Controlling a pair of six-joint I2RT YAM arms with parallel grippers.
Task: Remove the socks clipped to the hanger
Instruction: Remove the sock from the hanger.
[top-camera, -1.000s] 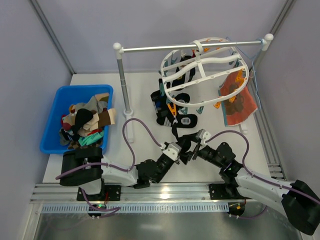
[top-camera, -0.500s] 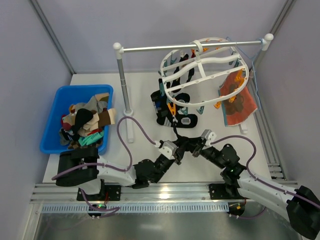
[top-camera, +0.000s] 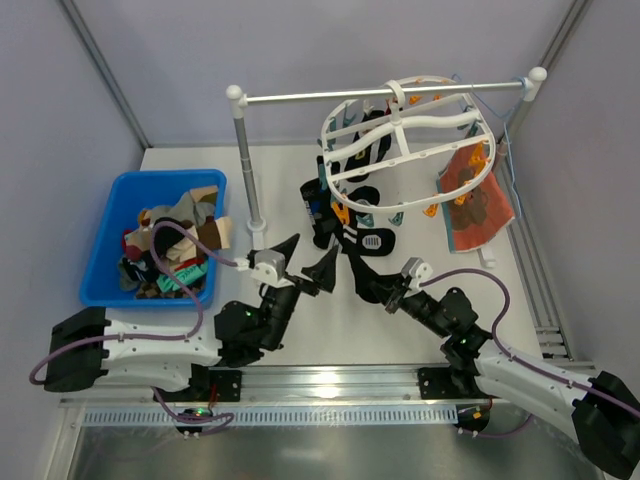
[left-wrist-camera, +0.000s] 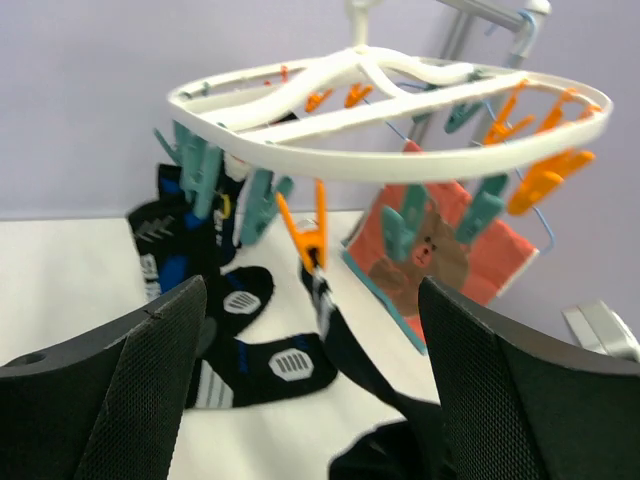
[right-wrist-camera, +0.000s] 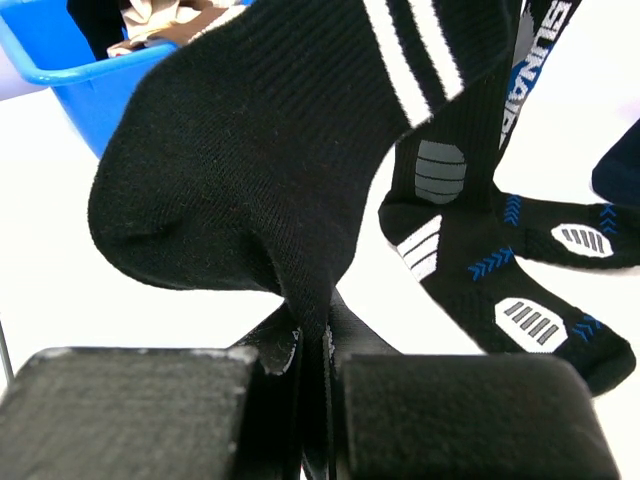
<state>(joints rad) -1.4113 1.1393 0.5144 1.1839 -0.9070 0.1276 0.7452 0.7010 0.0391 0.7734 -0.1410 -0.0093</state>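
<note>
a blue bin is set on the left of the table. a heap of black, beige, brown and red socks is held in it. a teal label lies among them, its writing too small to be read.

the hanger is hung by its hook from the rail, above the far middle of the table. dark socks are clipped along its left side and reach down to the table. white lettering beginning "sun" is printed down one of them, the rest being cut off in the right wrist view. grey and white grip marks are seen on the soles. an orange-red cloth with a bear print is hung at the hanger's right.

the right gripper is pressed together on a black sock with white stripes, the fabric being pinched between its pads. the left gripper is held just beside it, near the table's middle. its fingers are spread wide and nothing is held between them. an orange clip is seen ahead of it with a black strip gripped in it.
</note>
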